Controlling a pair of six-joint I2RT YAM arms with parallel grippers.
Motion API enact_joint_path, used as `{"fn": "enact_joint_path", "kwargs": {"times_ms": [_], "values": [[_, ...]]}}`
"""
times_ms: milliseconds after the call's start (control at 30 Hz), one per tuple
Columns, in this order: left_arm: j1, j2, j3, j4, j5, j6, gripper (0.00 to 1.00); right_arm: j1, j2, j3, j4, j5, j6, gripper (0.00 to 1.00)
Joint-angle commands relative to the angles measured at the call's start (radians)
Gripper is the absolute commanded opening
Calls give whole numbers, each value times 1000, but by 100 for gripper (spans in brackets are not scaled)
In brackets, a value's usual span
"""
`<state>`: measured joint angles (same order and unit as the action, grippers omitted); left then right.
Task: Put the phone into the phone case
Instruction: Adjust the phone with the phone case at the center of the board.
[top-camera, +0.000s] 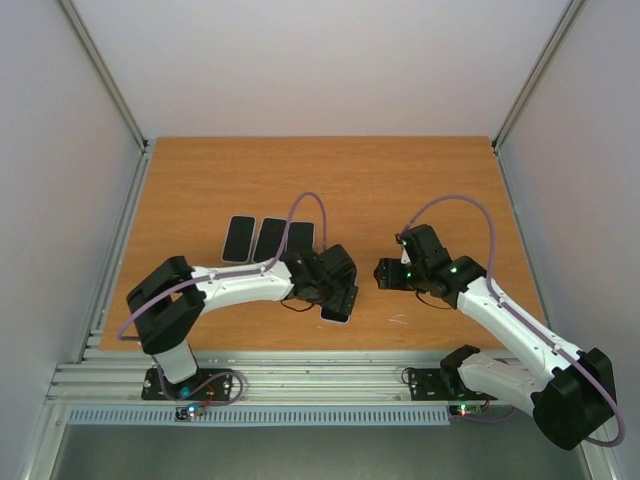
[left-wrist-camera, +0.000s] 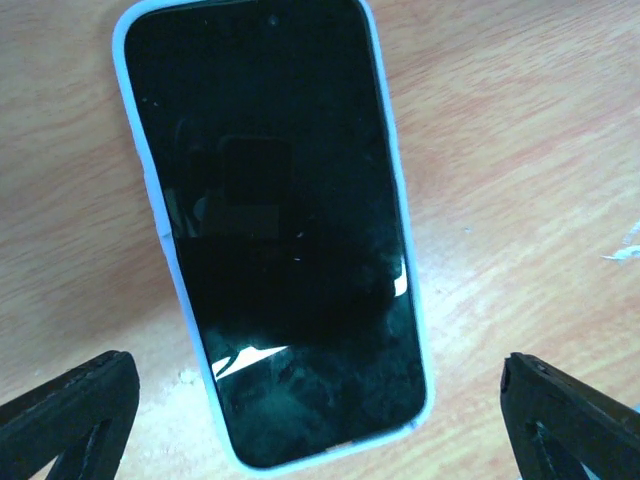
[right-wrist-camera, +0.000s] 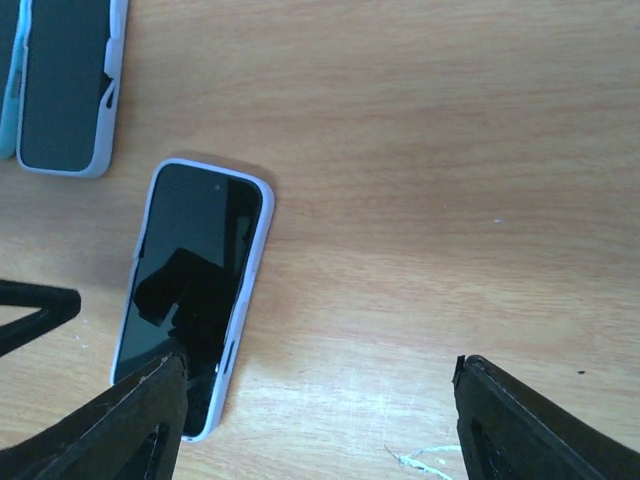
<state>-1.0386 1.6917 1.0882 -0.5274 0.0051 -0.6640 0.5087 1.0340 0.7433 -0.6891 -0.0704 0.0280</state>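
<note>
1. Nearest, in the top view, both arms reach in from the near edge. Their white links and purple cables show in no wrist view.
2. The left tool (top-camera: 338, 290) hangs right over the phone (top-camera: 337, 312) and hides most of it from above, leaving only a pale corner in sight.
3. The left wrist view gives what the top view cannot. The left tool (left-wrist-camera: 320, 415) has its jaws spread as wide as the frame, with the black matte fingers (left-wrist-camera: 70, 410) at the bottom corners. They grip nothing. The phone (left-wrist-camera: 280, 230) lies flat between them, untouched.
4. That view also shows the phone's glossy black glass, smudged and throwing reflections. A pale blue case (left-wrist-camera: 135, 150) with rounded corners rims it all round, so the phone sits in the case, screen up.
5. The right tool (top-camera: 385, 273) is just to the right of the phone, apart from the left tool.
6. In its own view the right tool (right-wrist-camera: 318, 400) is open and empty. The phone (right-wrist-camera: 195, 280) lies by its left finger, not between the jaws. White scratches (right-wrist-camera: 420, 460) mark the surface (right-wrist-camera: 420, 150) nearby.
7. Farther off, three dark rectangles (top-camera: 268, 238) lie side by side. Only the right wrist view shows one (right-wrist-camera: 65, 85) closely, matte grey with a pale rim and a notch in one edge.
8. The surface (top-camera: 400, 180) is orange-brown wood grain, and grey walls stand beyond it.
</note>
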Motion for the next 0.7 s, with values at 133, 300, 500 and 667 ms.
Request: {"fn": "enact_joint_path", "kwargs": {"times_ms": [133,300,500,667], "values": [[-8,137,97,-82,-62,49,99,-22,9,-37,23,-15,-12,76],[-13,165,118,-71,-27,56,99,-27,48,-42,42,-35,-51,78],[-31,210,157,-92,-26,63,99,-31,90,-47,72,-69,-53,80],[-32,251,174,-148,-81,63,99,-33,111,-48,90,-97,-57,80]]}}
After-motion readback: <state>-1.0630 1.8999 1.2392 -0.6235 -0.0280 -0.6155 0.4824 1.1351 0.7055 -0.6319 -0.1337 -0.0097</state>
